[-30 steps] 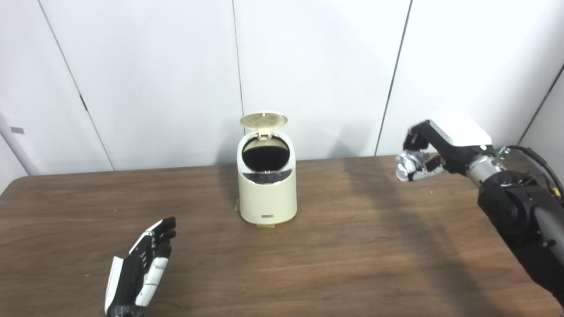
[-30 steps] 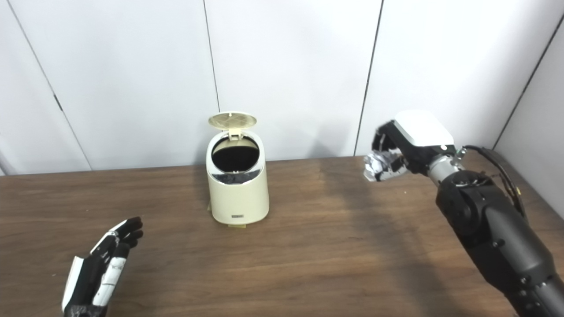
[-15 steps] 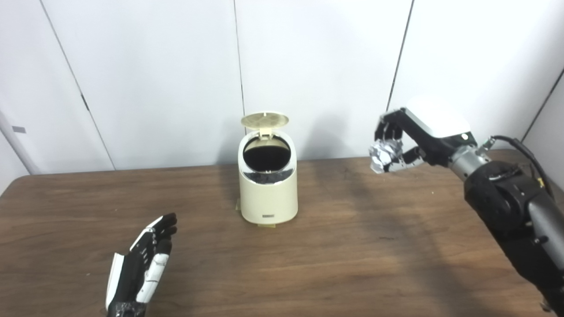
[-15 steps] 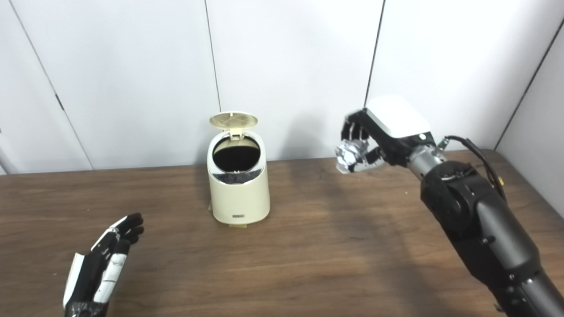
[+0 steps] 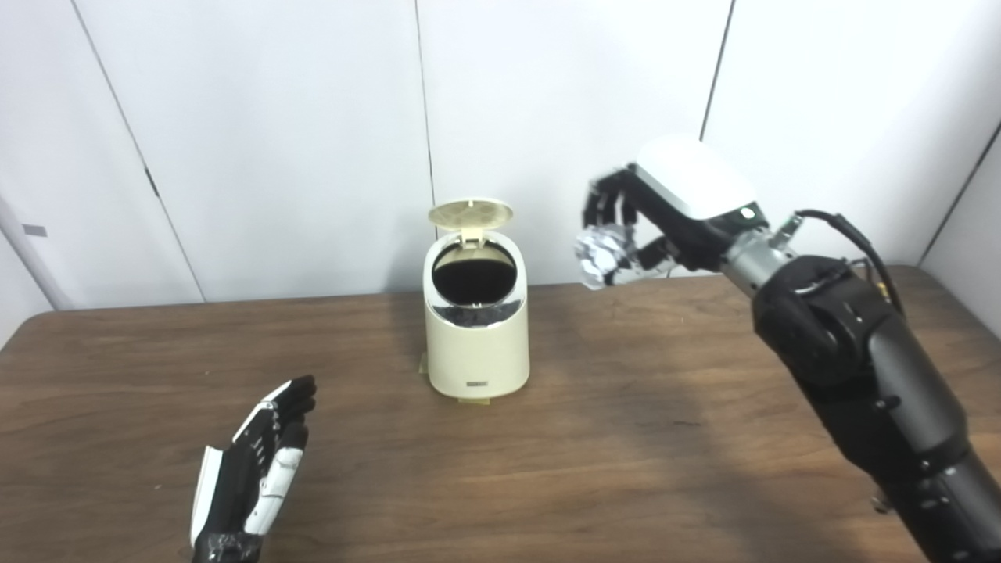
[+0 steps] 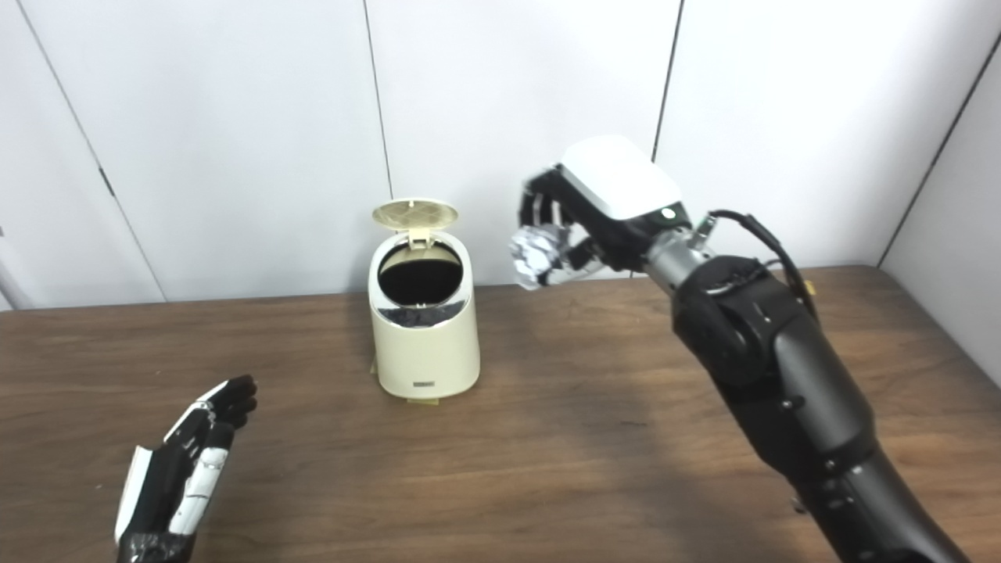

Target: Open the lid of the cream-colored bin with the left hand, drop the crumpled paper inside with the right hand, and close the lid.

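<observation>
The cream-colored bin (image 5: 476, 344) stands upright in the middle of the table. Its round lid (image 5: 471, 213) is tipped up at the back, and the dark opening faces me. My right hand (image 5: 637, 227) is raised to the right of the bin, a little above its opening. It is shut on the crumpled paper (image 5: 600, 256), a whitish silvery ball. My left hand (image 5: 252, 469) is open and empty, low over the table at the front left, well apart from the bin. In the right eye view the paper (image 6: 536, 256) sits a short way right of the lid (image 6: 414, 213).
The brown wooden table (image 5: 641, 438) spans the view, with white wall panels (image 5: 274, 133) behind it. My right forearm (image 5: 860, 375) reaches in from the lower right above the table's right side.
My right hand has carried the crumpled paper up and to the left, from the table's right side to close beside the bin's opening. The left hand and the open lid have stayed put.
</observation>
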Robot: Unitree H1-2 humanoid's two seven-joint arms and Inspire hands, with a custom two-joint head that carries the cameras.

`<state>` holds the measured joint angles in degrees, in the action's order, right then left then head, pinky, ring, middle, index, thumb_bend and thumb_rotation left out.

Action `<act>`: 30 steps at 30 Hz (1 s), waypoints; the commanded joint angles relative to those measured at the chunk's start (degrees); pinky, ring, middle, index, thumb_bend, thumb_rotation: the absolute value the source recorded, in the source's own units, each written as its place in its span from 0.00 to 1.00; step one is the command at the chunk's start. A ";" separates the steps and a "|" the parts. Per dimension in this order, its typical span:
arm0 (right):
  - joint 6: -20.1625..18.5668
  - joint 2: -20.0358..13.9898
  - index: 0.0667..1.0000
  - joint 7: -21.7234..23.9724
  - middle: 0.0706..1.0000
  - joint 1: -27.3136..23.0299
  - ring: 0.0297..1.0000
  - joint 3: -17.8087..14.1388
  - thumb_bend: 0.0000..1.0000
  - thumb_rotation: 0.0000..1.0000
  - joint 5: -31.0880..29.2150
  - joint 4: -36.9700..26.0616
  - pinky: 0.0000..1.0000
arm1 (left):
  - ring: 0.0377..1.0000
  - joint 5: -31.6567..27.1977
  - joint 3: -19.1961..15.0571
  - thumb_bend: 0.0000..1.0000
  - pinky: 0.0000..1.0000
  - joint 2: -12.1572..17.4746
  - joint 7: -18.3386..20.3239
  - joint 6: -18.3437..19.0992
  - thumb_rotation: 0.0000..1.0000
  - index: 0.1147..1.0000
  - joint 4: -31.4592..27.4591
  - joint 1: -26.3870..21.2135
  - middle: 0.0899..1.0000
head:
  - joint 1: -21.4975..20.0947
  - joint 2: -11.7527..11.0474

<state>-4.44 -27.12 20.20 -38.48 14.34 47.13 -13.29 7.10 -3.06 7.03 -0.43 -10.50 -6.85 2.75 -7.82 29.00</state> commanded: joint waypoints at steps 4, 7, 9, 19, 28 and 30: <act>-0.53 2.09 0.47 1.60 0.40 -4.29 0.36 0.26 0.53 0.00 2.26 -2.31 0.43 | 0.82 0.62 0.60 0.71 0.85 -0.70 -0.77 -1.80 0.85 0.84 0.56 -0.99 0.82 | 0.11 -0.02; -0.18 3.77 0.47 1.59 0.41 -4.65 0.38 0.76 0.53 0.00 3.59 -2.11 0.43 | 0.82 0.63 0.72 0.69 0.85 -0.64 -0.71 -2.04 0.85 0.84 0.66 -0.94 0.82 | 0.34 -0.14; 0.80 4.72 0.46 0.46 0.42 -4.80 0.39 1.02 0.53 0.00 4.47 -1.37 0.45 | 0.82 0.50 0.76 0.68 0.85 -0.71 -0.74 -2.33 0.85 0.84 0.82 -0.93 0.82 | 0.54 -0.16; 2.64 7.87 0.46 -0.05 0.42 -6.88 0.40 2.99 0.53 0.00 6.33 3.07 0.46 | 0.81 0.60 1.28 0.70 0.85 -1.56 -1.66 -2.49 0.83 0.83 0.67 -0.77 0.82 | 1.47 -0.24; 3.66 9.07 0.44 -0.02 0.45 -8.69 0.47 5.91 0.53 0.00 10.32 6.72 0.54 | 0.81 1.61 1.78 0.71 0.84 -1.89 -2.13 -1.74 0.85 0.83 -0.35 -0.48 0.82 | 1.91 -0.30; 4.34 9.19 0.43 -1.42 0.45 -8.84 0.48 6.52 0.53 0.00 11.20 7.69 0.54 | 0.81 1.65 1.83 0.70 0.85 -1.96 -2.23 -1.79 0.85 0.83 -0.30 -0.48 0.82 | 2.15 -0.41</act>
<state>-0.93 -18.00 20.67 -43.56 21.32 57.51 -5.15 7.59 -2.20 6.43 -2.00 -10.56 -6.84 2.62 -5.71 28.57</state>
